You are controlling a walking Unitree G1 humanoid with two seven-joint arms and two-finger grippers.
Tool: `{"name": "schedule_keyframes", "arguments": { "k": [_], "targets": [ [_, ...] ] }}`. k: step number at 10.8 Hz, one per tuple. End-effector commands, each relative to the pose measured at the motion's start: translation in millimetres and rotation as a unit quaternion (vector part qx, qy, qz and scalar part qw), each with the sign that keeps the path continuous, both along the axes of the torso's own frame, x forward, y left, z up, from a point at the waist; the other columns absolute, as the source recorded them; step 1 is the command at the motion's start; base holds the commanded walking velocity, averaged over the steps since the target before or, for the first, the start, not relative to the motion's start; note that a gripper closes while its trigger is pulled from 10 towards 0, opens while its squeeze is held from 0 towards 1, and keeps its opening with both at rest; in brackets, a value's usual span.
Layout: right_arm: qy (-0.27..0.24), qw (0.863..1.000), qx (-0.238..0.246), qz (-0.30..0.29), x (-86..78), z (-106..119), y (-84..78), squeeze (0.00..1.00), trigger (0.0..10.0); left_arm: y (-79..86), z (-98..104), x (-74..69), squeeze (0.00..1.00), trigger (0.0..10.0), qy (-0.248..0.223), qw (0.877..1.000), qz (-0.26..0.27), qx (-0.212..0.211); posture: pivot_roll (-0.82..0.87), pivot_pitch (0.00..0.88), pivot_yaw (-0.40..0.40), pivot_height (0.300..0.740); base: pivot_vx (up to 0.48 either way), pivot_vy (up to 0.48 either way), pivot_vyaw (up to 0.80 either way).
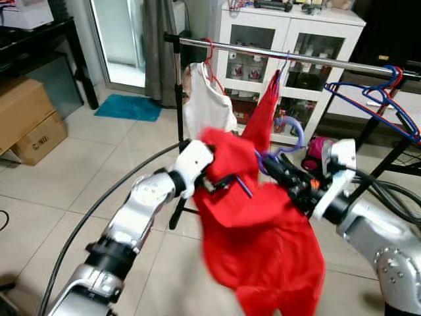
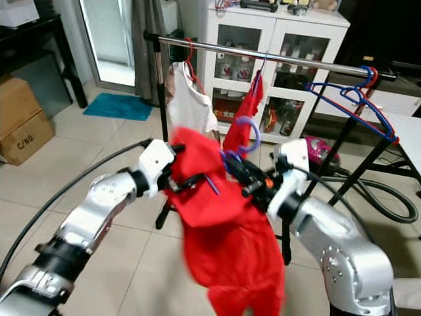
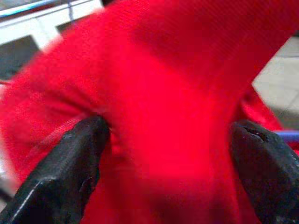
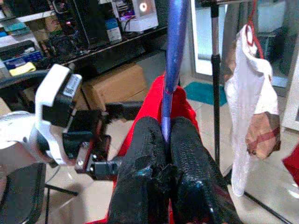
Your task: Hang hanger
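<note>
Right gripper fingers pinch the purple hanger mid-frame, left gripper fingers spread around its red garment, hook pointing up toward the rail across the upper frame.

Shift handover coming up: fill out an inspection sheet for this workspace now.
Surface: pale tiled floor.
Job's things: purple hanger carrying red garment, below the clothes rail.
Clutter: white garment, red garment, blue hangers on rail.
Grippers: right gripper shut on purple hanger; left gripper open around red cloth.
Cables: black cable beside left arm.
Surroundings: white cabinet, cardboard boxes, teal mat, vacuum.
</note>
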State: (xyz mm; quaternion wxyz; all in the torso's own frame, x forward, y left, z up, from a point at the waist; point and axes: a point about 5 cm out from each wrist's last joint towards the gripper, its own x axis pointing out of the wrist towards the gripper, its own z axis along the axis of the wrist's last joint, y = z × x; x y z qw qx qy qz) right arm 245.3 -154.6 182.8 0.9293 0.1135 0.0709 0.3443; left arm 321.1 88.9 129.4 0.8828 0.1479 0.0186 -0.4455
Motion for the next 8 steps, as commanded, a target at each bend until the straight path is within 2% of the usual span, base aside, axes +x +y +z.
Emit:
{"name": "schedule_keyframes", "arguments": {
  "k": [1,2,3,4,6,8],
  "targets": [
    [-0.018,1.000,0.006,0.009,0.7,10,0.9,0.00,0.0,-1.1,2,2.5,0.37,10.0,0.007,1.000,-0.015,-0.007,0.00,0.000,-0.034,0.740,0.000,0.000,0.00],
    [-0.021,1.000,0.015,0.018,0.8,15,2.4,0.00,0.0,3.4,-4,10.1,0.00,10.0,0.004,1.000,0.004,0.030,0.00,0.000,-0.032,0.740,0.000,0.000,0.00],
    [-0.023,0.999,0.018,0.022,0.4,17,3.1,0.00,0.0,6.1,-5,13.6,0.00,4.7,0.000,0.999,0.018,0.038,0.00,0.000,-0.032,0.740,0.000,0.000,0.00],
    [-0.024,0.999,0.023,0.028,-0.9,20,3.6,0.00,0.0,11.0,-3,20.6,0.00,0.0,-0.019,0.998,0.046,0.042,0.00,0.000,-0.029,0.740,0.000,0.000,0.00],
    [-0.020,0.999,0.023,0.028,-1.6,21,2.2,0.00,0.0,8.5,3,21.9,0.00,0.0,-0.029,0.999,0.034,0.011,0.00,0.000,-0.028,0.740,0.000,0.000,0.00],
    [-0.017,0.999,0.021,0.025,-0.8,21,1.0,0.00,0.0,6.4,3,23.9,0.00,0.0,-0.033,0.999,0.036,0.002,0.00,0.000,-0.028,0.740,0.000,0.000,0.00]
  ]
}}
